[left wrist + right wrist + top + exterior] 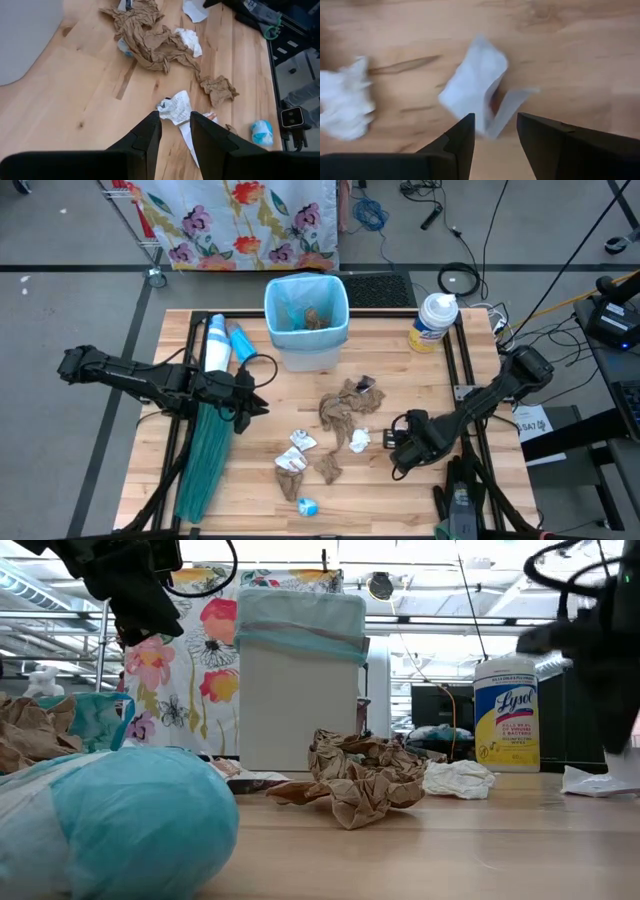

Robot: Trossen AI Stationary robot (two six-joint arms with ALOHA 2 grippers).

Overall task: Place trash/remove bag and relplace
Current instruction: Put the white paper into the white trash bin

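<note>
The bin, lined with the pale-blue bag, stands at the table's far middle with brown trash inside. Trash lies loose on the wood: brown paper towels, white wads, a blue wrapper. A teal-green bag lies along the left side. My left gripper hangs open, high above the table, left of the scraps; a white wad shows beyond its fingertips. My right gripper points down, open, just over a flat white paper scrap, touching nothing that I can see.
A Lysol wipes tub stands at the far right. A white and blue roll lies left of the bin. Black frame rails run along both table sides. Bare wood lies near the front middle.
</note>
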